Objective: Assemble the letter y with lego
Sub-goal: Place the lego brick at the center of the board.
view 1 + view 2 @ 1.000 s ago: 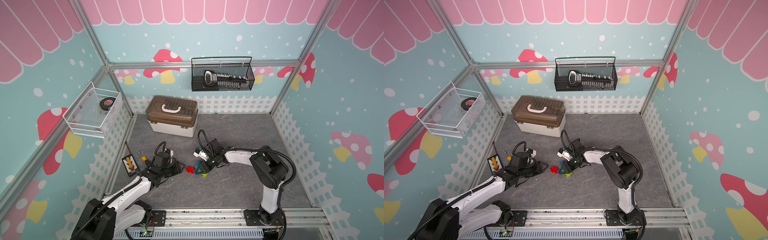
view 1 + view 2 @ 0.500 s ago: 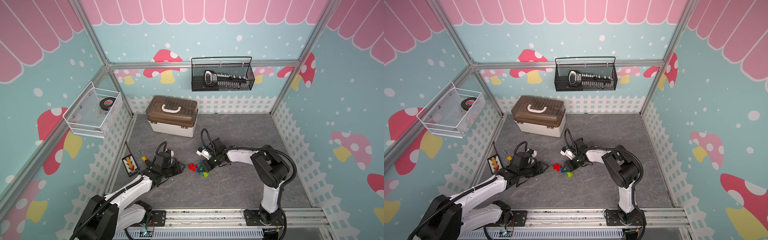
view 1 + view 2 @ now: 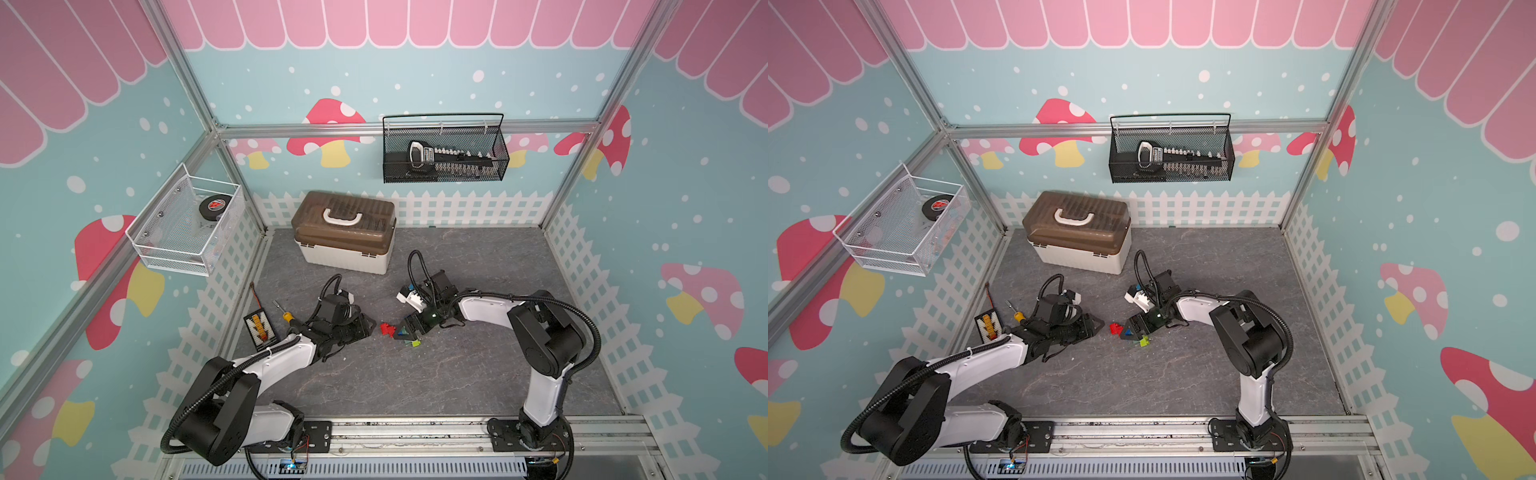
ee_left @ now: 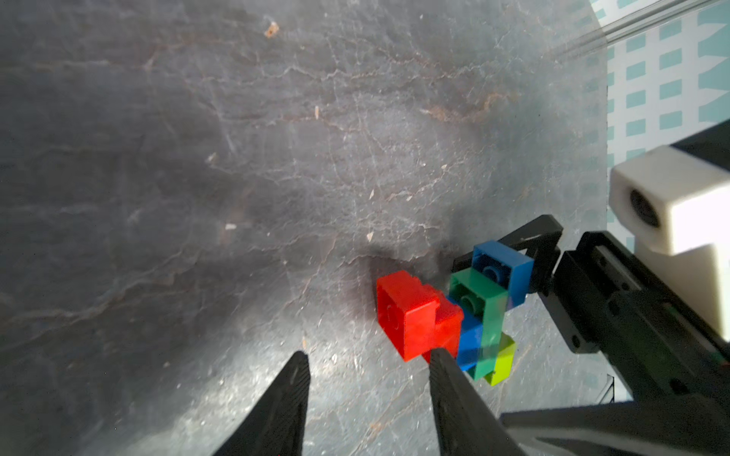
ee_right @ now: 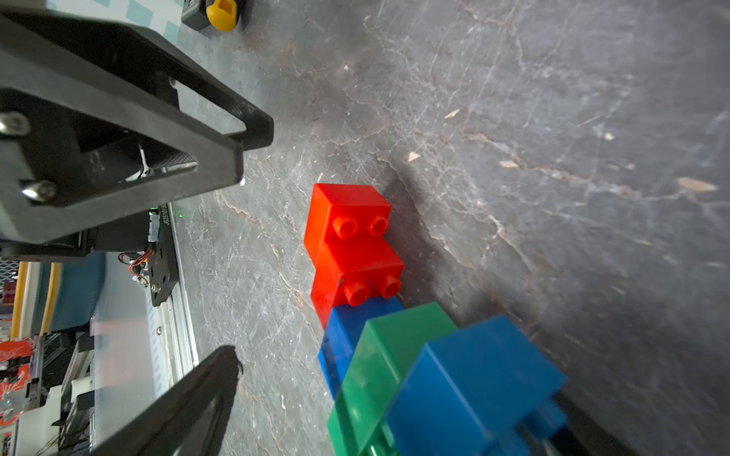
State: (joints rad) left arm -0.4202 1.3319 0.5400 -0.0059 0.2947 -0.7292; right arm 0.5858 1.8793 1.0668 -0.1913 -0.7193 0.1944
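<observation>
Lego studs show in right wrist view best.

Both top views were bright, evenly lit and sharp, with only soft shadows. In the left wrist view, glare whitened the floor and the lego threw a dark shadow. In the right wrist view, the nearest blue brick was blurred.

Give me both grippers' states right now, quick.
Left gripper: open, holding nothing.
Right gripper: open wide, the letter y between its jaws but not clamped.
</observation>
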